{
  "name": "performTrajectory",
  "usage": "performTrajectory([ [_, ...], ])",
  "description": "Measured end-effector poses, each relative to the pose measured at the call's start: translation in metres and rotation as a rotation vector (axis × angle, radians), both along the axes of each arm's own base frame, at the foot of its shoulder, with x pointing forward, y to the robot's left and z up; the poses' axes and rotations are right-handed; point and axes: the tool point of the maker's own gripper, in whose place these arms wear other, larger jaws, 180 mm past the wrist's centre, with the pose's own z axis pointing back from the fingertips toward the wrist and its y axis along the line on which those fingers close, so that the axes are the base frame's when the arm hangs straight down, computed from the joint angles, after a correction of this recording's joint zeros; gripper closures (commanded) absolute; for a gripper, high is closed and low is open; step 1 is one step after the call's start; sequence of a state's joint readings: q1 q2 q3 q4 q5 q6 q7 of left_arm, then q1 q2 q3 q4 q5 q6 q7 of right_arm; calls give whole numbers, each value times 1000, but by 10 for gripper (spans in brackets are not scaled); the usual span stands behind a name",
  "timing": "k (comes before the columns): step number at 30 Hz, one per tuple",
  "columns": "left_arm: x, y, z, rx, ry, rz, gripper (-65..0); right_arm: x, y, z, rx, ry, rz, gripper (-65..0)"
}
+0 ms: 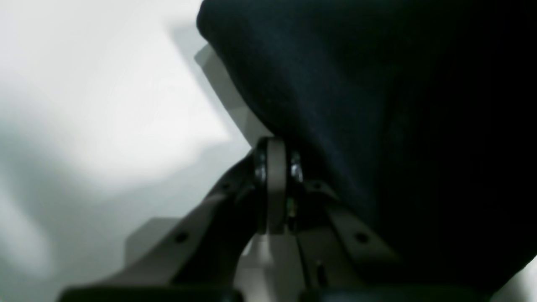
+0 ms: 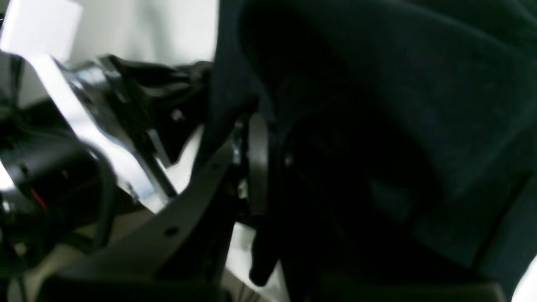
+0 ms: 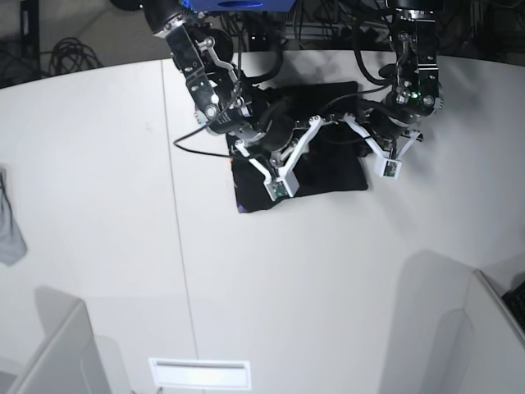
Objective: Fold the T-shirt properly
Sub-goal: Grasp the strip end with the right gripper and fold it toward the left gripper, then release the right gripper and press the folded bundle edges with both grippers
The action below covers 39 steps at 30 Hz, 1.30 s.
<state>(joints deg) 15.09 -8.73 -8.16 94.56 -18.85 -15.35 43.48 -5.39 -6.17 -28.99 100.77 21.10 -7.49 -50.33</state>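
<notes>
The black T-shirt (image 3: 328, 176) lies on the white table as a folded, roughly rectangular bundle at the back centre. Both arms reach over it. In the left wrist view my left gripper (image 1: 276, 144) has its jaws together on an edge of the black cloth (image 1: 377, 105), which drapes over the right finger. In the right wrist view my right gripper (image 2: 254, 126) is also shut, with black cloth (image 2: 419, 84) wrapped around its tips. In the base view the right gripper (image 3: 308, 123) is over the shirt's middle and the left gripper at its right edge. The collar mark is hidden.
A small light-grey cloth (image 3: 8, 222) lies at the table's far left edge. A white slotted plate (image 3: 199, 372) sits at the front edge. Grey partitions stand at the front left (image 3: 49, 353) and front right (image 3: 459, 328). Cables hang behind the table.
</notes>
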Motion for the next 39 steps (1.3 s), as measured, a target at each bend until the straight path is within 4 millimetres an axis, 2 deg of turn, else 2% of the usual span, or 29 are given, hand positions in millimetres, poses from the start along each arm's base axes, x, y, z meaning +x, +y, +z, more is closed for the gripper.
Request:
performTrajectory([
  [3,-1,0,0,0,2,0,0,7,3,-10,-6,28,11,0],
  [11,-3,3,1,-2,-2,10,0,6,3,-44,-24,95,-7,0],
  [14,-14,7,5,27,19,6,0,4,3,-48,-29,108,-6,0],
  [16,-25,25,11,53,36,52,0,4,3,-48,-29,105,-5,0],
  [19,-30,66,34,139,-6,131,0,3,3,-48,-28,107,-5,-170],
  [21,-27,82,52,163,-62,168,0,2,4,-48,-24,111,-3,-254],
  [23,-35,97,56,191,-58,174,0,1,5,-48,-23,111,3,-305],
  [25,-46,116,57,223,-40,215,0,1,6,-48,-36,96,12,-315],
  [29,-58,148,64,273,-30,292,0,-17,29,-44,-41,79,111,-318],
  [36,-68,183,79,312,-56,394,0,-18,52,-29,-81,11,194,-318],
  [39,-69,187,81,319,-60,405,0,-31,60,-30,-116,21,231,-320],
])
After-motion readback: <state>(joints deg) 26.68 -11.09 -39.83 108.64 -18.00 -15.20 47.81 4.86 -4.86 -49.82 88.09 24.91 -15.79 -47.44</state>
